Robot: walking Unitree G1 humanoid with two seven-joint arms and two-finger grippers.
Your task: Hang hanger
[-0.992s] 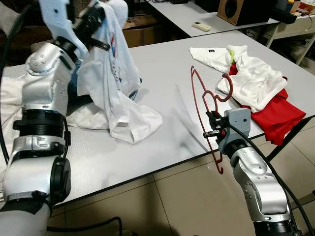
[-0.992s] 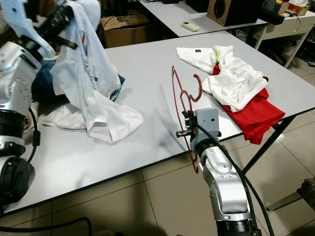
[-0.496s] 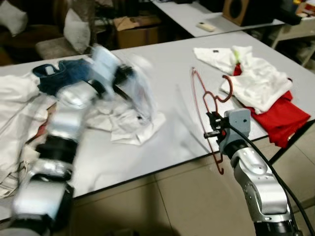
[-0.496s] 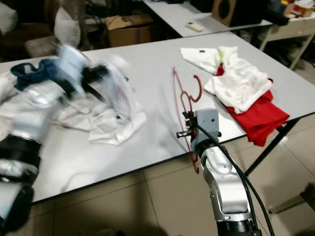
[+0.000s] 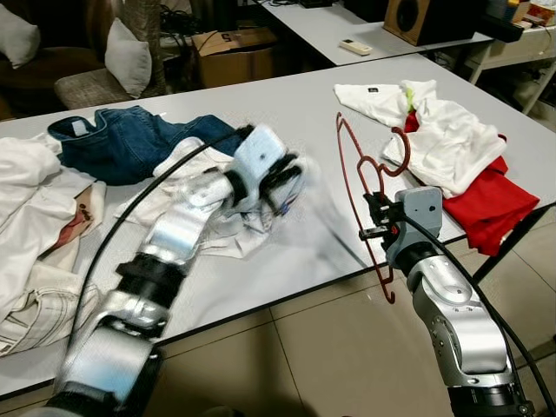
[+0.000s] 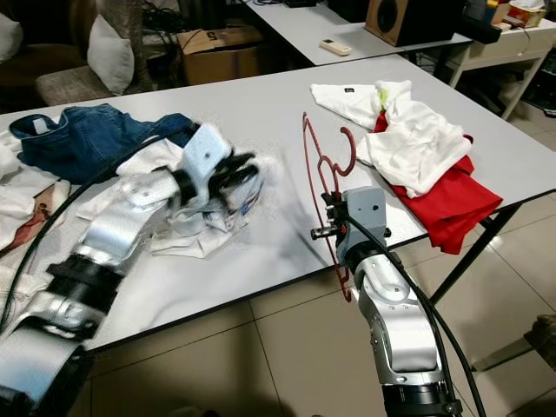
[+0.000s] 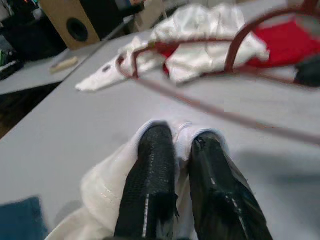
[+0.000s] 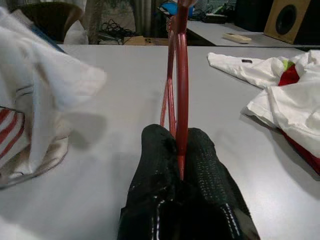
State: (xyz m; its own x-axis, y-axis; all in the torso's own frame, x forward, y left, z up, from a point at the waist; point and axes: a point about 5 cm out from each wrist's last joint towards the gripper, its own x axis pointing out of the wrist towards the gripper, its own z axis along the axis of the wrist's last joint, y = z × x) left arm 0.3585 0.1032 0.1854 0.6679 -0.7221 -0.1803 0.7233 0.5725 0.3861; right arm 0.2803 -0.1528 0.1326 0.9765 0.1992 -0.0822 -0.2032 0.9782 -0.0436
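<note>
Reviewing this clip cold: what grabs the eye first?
The red hanger, standing upright at the table's front edge, clamped in the right gripper. Beside it, the left gripper pinches a white shirt mid-table, blurred. White and red clothes lie heaped on the right.

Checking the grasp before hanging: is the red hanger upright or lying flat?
Upright: the red hanger stands on edge above the table, pinched by the right gripper.

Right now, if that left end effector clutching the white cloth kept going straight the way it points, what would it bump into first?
Probably the thin red wire hanger, which crosses just ahead of the left end effector. Depth is unclear, so it might pass beneath and reach the white and red clothes pile behind.
</note>
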